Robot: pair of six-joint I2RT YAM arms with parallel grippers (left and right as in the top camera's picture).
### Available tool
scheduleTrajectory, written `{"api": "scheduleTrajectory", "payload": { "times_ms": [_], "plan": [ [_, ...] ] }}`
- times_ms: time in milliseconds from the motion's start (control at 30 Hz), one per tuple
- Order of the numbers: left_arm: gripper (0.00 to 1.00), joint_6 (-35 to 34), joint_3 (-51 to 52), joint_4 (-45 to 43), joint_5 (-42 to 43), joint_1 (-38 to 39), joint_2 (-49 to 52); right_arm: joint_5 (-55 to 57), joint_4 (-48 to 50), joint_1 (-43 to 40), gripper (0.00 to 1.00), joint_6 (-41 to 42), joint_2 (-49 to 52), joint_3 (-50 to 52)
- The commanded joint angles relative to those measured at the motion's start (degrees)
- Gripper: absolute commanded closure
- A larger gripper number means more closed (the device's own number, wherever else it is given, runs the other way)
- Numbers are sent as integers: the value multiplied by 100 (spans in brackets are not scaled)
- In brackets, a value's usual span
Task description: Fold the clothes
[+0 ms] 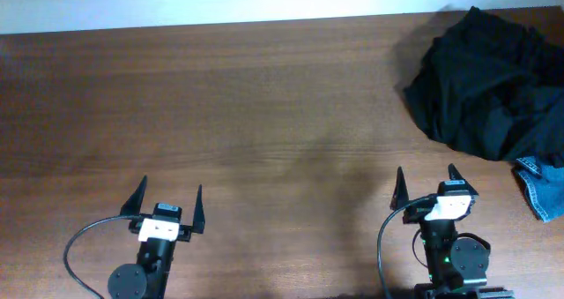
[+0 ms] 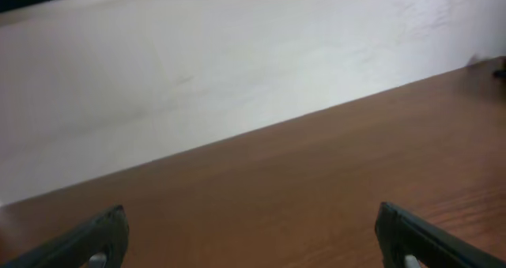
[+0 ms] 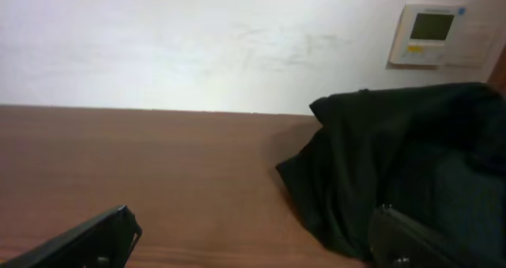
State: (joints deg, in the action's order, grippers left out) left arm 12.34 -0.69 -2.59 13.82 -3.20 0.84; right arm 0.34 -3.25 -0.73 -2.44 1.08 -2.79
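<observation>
Heap of black clothes [image 1: 485,78] far right; left tool [image 1: 171,186], right tool [image 1: 426,169] agape

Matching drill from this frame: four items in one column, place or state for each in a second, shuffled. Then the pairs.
1. heap of limp black fabric clothes
2. blue denim piece
3. left gripper
4. right gripper

A. open, far from the heap
B. far right corner of the brown wooden table
C. open, close to the heap
D. right edge, beside the heap's near side, cut off by the frame

Pairs: 1-B, 2-D, 3-A, 4-C
</observation>
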Motion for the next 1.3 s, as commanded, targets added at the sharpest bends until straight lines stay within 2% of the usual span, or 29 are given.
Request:
{"api": "scheduleTrajectory", "payload": {
  "times_ms": [0, 100, 233, 433, 667, 733, 833, 1000, 1133, 1267],
  "plan": [
    [1, -365, -52, -39, 251, -33, -15, -33, -297, 35, 1, 208, 170, -625],
    [1, -680, -245, -39, 254, -33, 120, -31, -605, 35, 1, 208, 551, -1080],
    [1, -675, -953, -37, 426, -33, 835, -31, -1038, 35, 1, 208, 1497, -1987],
    [1, -673, -2721, 258, 876, -33, 2905, -256, -2253, 35, 1, 205, 3416, -4057],
    [1, -673, -5930, 2347, 2175, -28, 6181, -776, -4555, 35, 1, 175, 6030, -7082],
    [1, -673, -6695, 2876, 2350, -28, 6922, -763, -4900, 35, 1, 122, 6568, -7632],
    [1, -673, -7514, 3220, 2717, -28, 7890, -1008, -5095, 35, 1, 142, 7403, -8295],
    [1, -719, -7656, 2957, 2953, -28, 8640, -986, -4992, -120, 1, 212, 7914, -8546],
    [1, -645, -7656, 3005, 2944, -28, 9031, -844, -4970, -1029, 1, 664, 8164, -8673],
    [0, -632, -7656, 2988, 2817, -28, 9241, -896, -4944, -2017, 0, 745, 8478, -8907]
  ]
}}
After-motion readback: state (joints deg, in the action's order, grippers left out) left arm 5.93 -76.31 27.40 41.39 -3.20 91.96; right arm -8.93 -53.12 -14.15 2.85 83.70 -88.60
